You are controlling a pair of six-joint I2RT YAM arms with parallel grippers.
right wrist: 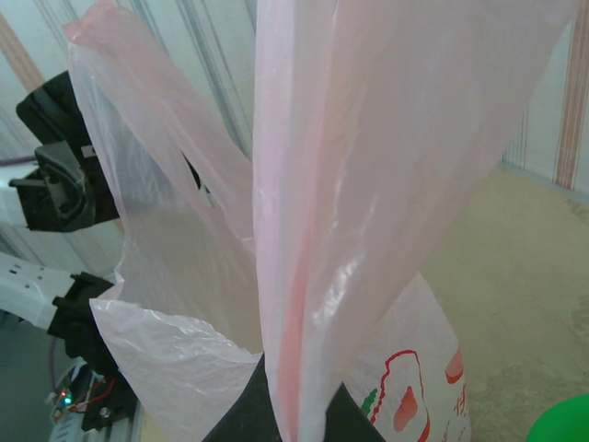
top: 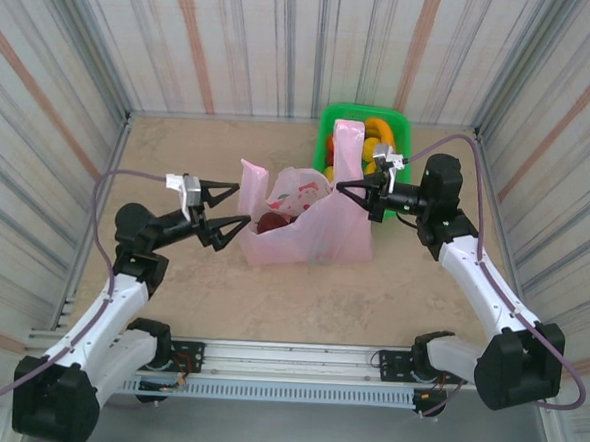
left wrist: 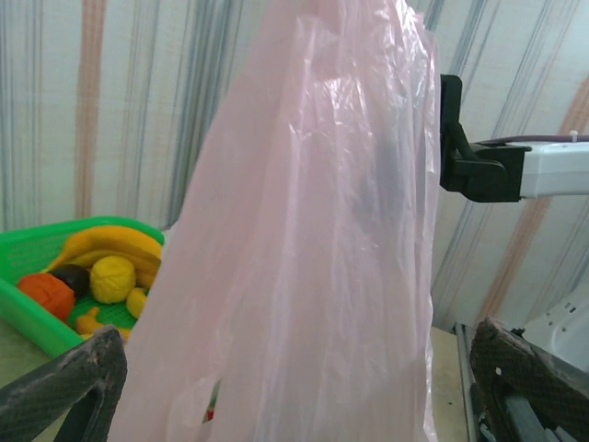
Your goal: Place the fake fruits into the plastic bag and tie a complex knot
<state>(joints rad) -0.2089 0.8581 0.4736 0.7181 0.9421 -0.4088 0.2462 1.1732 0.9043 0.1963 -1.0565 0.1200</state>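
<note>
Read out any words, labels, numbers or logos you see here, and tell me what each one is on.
No text here can be read.
plastic bag: red and green printed marks low on its side, with small red characters beside them, too blurred to read.
green basket: no label visible.

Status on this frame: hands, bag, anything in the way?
Left hand open, plastic bag film between its fingers. Right hand shut on the bag's handle. Some fake fruits in green basket. Nothing tied yet.
</note>
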